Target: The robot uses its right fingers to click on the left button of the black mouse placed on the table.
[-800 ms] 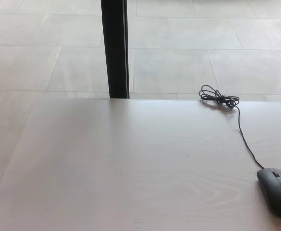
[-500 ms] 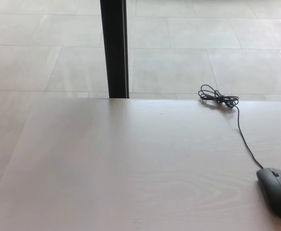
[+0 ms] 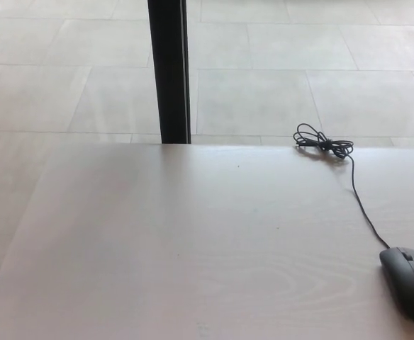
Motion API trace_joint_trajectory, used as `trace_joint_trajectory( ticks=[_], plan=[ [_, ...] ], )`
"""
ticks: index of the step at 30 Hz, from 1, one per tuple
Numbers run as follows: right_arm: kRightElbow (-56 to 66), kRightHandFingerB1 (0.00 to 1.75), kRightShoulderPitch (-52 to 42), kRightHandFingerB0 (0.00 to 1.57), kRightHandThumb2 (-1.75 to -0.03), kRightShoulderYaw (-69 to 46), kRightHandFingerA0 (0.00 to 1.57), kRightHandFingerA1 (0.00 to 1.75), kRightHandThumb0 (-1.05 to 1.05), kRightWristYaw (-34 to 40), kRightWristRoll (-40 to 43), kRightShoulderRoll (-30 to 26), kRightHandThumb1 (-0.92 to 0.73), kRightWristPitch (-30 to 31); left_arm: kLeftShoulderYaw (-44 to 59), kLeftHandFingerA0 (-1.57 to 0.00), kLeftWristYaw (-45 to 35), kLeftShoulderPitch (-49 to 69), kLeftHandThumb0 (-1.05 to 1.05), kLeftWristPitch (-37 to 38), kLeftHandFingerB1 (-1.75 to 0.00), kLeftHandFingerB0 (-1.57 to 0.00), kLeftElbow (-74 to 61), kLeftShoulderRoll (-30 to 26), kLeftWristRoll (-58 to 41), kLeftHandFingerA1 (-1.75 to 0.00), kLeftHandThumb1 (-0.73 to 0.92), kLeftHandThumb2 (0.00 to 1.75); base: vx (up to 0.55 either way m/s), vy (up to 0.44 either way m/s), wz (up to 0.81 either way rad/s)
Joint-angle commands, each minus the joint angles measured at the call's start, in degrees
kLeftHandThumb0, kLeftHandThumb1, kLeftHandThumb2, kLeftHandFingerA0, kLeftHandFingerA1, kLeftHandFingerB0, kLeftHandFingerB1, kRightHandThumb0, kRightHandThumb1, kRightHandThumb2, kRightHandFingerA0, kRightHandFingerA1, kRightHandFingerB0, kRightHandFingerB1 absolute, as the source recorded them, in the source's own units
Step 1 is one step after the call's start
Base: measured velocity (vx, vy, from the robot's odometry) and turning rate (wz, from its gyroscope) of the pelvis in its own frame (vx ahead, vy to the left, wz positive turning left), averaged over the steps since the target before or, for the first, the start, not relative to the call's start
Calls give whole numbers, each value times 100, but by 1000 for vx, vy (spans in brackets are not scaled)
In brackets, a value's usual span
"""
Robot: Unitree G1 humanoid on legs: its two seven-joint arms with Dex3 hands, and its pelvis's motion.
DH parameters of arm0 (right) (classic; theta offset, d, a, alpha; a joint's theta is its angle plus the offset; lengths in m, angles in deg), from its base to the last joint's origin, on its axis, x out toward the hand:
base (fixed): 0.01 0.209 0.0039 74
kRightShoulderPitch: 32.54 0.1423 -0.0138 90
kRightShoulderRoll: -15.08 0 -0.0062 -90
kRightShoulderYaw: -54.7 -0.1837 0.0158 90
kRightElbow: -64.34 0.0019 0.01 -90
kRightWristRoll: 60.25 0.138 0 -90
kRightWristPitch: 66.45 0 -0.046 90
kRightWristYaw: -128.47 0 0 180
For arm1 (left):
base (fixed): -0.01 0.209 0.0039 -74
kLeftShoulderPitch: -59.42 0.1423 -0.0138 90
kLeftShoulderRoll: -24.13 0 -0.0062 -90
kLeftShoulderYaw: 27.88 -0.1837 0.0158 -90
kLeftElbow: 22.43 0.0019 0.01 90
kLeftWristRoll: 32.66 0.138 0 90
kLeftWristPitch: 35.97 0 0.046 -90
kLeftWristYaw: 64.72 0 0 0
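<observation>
On the counter (image 3: 157,248), near its right edge: black mouse (image 3: 409,282) with cable (image 3: 359,198) coiled beyond, unmoved since earlier frames; neither hand in view, click not yet begun.

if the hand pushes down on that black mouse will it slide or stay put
The black mouse sits low and flat on the smooth table, so it probably won't tip but might slide a little. Its thin cable lies slack, so it likely won't hold it back.

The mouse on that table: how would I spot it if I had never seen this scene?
Start at the pale wooden table and go to its near right corner. There lies the black mouse, alone on the bare top. A thin black cord runs from it to a coiled bundle at the far edge.
</observation>
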Motion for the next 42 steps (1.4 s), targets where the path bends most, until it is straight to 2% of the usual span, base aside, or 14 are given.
trace_joint_trajectory(
  ticks=[1,4,5,6,7,8,21,22,28,29,37,38,39,42],
  plan=[
    [1363,38,380,47,-59,509,113,138,-42,-397,406,98,-58,865,-64,-95,75,40,-55,116,-55,-72,-3,-165,-106,-87,52,56,0,0,0],
    [2114,51,372,47,-78,916,131,134,-54,-322,251,210,-44,1115,-53,-94,79,50,-56,121,-55,-72,10,-181,-128,-92,52,56,0,0,0],
    [2528,37,401,53,-58,1205,123,134,-43,-194,53,281,-56,1258,-128,-99,100,53,-57,111,-55,-73,21,-204,-49,-92,54,56,0,0,0],
    [2703,50,457,45,-78,1401,93,81,-47,-112,-84,372,-44,1222,-165,-100,124,49,-57,119,-56,-73,27,-216,-13,-95,54,56,0,0,0],
    [2759,37,491,50,-57,1603,75,51,-42,-48,-313,382,-56,1179,-167,-99,165,27,-57,75,-56,-72,31,-227,-20,-95,54,56,0,0,0],
    [2774,36,531,49,-57,1803,57,45,-46,-20,-530,363,-57,1174,-144,-93,168,5,-54,44,-55,-68,33,-227,-57,-89,53,56,0,0,0],
    [2537,37,540,47,-58,3980,49,44,-44,232,-2553,127,-62,239,-176,-86,83,-2,-58,77,-56,-70,56,-235,-105,-72,52,56,0,0,0],
    [2572,50,543,41,-84,4092,55,62,-51,258,-2633,150,-51,234,-174,-91,78,-7,-58,93,-57,-72,46,-247,-106,-87,53,56,0,0,0],
    [2925,51,398,41,-89,4747,54,61,-58,133,-3043,94,-54,569,-99,-94,-28,-18,-56,95,-56,-70,54,-238,-200,-101,53,56,0,0,0],
    [2935,38,377,48,-61,4836,58,50,-55,127,-3115,74,-68,559,-141,-99,5,-12,-57,99,-55,-72,52,-241,-155,-101,54,56,0,0,0],
    [2595,40,258,48,-61,5376,41,45,-54,168,-3454,18,-68,309,-164,-91,82,-91,-54,24,-55,-66,26,-281,-153,-81,55,57,-42,-10,1],
    [2639,54,215,41,-93,5416,33,54,-58,119,-3474,-6,-55,406,-157,-91,51,-83,-55,47,-54,-66,37,-279,-162,-78,55,57,-87,-22,2],
    [2643,38,162,48,-60,5439,44,42,-53,98,-3465,-13,-68,425,-134,-92,20,-78,-55,45,-54,-66,32,-277,-195,-78,54,57,-89,-22,1],
    [2560,39,117,48,-61,5571,47,43,-56,134,-3596,-41,-71,354,-113,-95,-4,-62,-56,68,-54,-68,44,-286,-227,-81,53,56,-30,-7,0]
  ],
)
